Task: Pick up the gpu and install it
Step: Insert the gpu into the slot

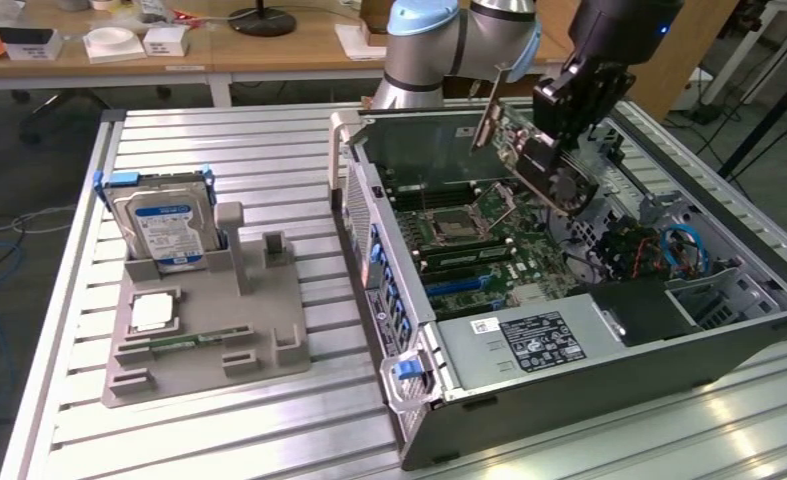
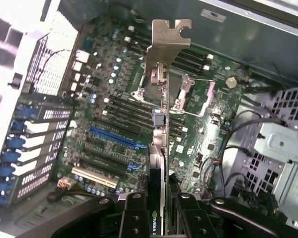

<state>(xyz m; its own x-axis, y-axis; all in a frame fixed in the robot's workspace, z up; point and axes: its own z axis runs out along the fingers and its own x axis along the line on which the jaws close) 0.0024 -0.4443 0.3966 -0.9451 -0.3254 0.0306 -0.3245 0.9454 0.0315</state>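
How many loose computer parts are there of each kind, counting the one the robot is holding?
hard drive: 1
processor chip: 1
memory stick: 1
gpu, held in the gripper: 1
Total: 4

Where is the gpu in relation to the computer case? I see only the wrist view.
Observer: The gpu hangs tilted over the open computer case, above the motherboard and not seated in any slot.
Operator: What stands on the table outside the case?
Observer: A hard drive stands upright in a gray holder, on the exterior view's left of the case.
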